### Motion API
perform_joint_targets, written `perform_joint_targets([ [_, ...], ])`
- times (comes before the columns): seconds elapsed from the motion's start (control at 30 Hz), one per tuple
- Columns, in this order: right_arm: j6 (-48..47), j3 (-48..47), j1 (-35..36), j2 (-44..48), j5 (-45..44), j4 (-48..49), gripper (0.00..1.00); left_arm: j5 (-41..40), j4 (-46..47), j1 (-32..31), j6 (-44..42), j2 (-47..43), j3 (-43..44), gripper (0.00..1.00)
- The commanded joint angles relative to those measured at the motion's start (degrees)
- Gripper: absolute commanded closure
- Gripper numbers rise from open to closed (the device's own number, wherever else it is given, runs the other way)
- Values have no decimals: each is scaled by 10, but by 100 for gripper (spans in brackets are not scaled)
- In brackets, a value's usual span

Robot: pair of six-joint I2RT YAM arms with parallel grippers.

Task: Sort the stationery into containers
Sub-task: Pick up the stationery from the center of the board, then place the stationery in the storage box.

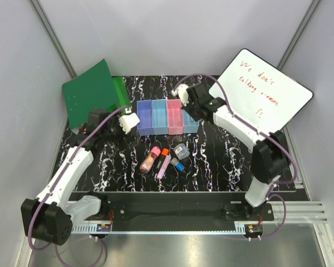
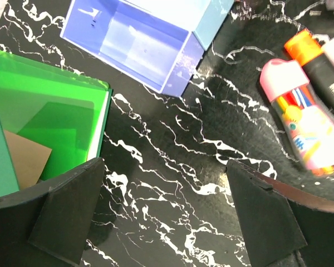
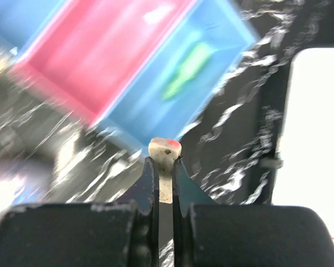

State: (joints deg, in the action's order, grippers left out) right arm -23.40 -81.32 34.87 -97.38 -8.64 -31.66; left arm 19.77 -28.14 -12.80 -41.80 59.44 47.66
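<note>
Four bins (image 1: 158,132) upper centre. Right gripper (image 3: 163,167) jaws pinch a white-and-red piece (image 3: 165,149) just below them; guessing it needs a drop next. Left gripper (image 2: 164,189) jaws open, markers (image 1: 156,160) lie mid-tabletop (image 1: 222,156).

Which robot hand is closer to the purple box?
Left. The left gripper sits right beside the purple-blue bin, on its left side. The right gripper, pinching a small white piece, is at the row's other end, by the last light blue bin.
</note>
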Motion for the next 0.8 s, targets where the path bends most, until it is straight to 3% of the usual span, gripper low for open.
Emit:
perform_joint_targets([
  [0.0, -16, -102, -43, -88, -17, 41, 100, 13, -24, -2, 37, 31, 65, 1],
  [0.37, -9, -280, -53, -269, 21, 47, 100, 2, -53, -3, 42, 71, 110, 1],
  [0.73, -9, -230, -56, -277, 22, 70, 100, 29, -79, -4, 11, 74, 132, 1],
  [0.77, -8, -229, -56, -278, 22, 71, 97, 30, -80, -4, 14, 76, 134, 1],
])
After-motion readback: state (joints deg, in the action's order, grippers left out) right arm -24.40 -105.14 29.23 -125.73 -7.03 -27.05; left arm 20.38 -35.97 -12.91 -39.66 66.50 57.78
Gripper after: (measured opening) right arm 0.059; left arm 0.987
